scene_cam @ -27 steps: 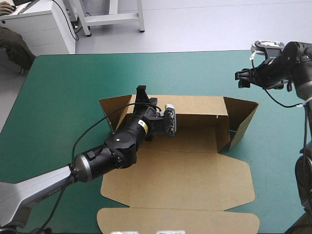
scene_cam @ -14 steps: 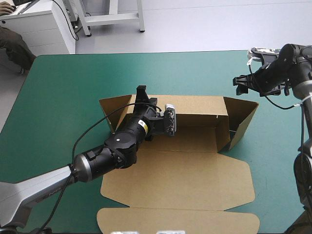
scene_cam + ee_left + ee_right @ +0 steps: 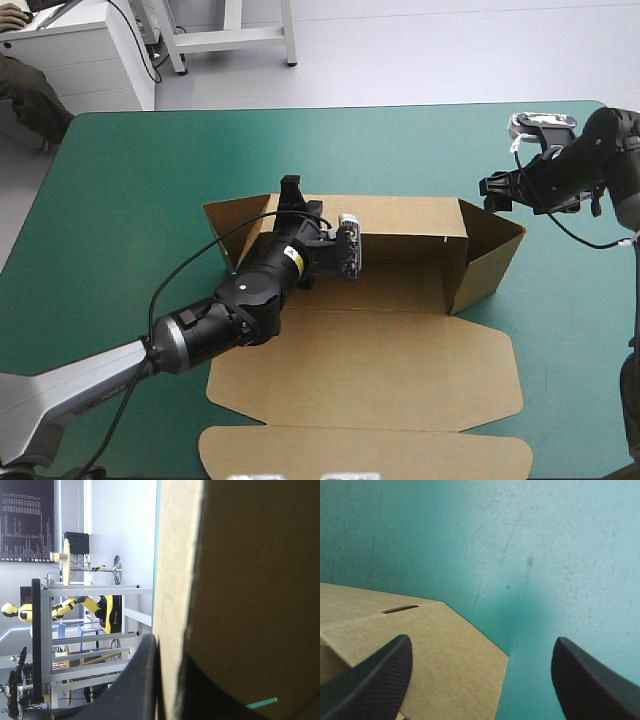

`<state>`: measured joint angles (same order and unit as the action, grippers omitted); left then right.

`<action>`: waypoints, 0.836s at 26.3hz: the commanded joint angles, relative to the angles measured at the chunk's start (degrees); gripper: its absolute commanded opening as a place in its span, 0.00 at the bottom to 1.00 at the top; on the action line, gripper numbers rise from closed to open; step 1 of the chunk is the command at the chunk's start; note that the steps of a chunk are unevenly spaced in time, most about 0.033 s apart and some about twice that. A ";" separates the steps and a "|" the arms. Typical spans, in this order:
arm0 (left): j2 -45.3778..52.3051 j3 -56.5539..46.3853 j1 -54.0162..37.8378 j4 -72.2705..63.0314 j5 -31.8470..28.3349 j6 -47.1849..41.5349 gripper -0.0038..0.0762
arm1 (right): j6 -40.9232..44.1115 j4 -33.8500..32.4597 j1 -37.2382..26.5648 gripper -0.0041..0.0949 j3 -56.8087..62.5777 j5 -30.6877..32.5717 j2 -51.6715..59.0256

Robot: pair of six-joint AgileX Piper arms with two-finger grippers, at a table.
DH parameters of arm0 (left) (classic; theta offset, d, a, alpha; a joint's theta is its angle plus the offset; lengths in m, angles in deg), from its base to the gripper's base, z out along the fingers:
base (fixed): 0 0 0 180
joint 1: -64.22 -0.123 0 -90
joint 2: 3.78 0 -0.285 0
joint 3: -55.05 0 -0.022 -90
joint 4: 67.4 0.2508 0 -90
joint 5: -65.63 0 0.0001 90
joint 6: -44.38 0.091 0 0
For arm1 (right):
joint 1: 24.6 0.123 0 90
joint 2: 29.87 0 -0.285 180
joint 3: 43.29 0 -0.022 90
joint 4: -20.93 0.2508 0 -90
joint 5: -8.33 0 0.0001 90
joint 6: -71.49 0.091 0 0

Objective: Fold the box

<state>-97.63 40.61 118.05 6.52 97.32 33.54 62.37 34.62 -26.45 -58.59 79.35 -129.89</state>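
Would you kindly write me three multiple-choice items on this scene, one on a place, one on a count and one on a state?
1. Where does the left gripper hold the box? A its raised far wall; B its flat lid; C its right flap.
2. How many grippers grip the box? A none; B one; C two.
3. How do the fingers of the right gripper stand? A open; B shut on the box; C shut on nothing.
Answers: 1 A, the wall sits between its black fingers. 2 B, only the left one clamps board. 3 A, they stand wide apart above the teal-green cover.
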 commanded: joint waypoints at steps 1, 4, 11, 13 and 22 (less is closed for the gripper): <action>1.11 0.90 0.03 -1.01 3.80 -1.83 0.04 | -1.44 3.17 -0.49 0.76 -1.30 0.80 3.66; 1.11 0.90 0.03 -0.83 3.80 -1.24 0.04 | -1.55 2.94 -0.49 0.76 -1.30 0.80 3.97; 1.11 0.90 0.03 -0.64 3.80 -4.29 0.04 | -1.96 1.50 -0.49 0.76 3.24 0.80 3.97; 1.11 0.90 0.03 -0.66 3.80 -4.43 0.04 | -3.56 2.98 -0.49 0.76 6.02 0.70 4.65; 1.11 0.90 0.03 -0.84 3.80 -4.56 0.04 | -10.29 6.86 -0.49 0.76 19.50 -9.05 14.95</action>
<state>-97.75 40.61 118.05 7.72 97.64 30.99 55.01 38.76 -26.45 -41.02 73.91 -119.85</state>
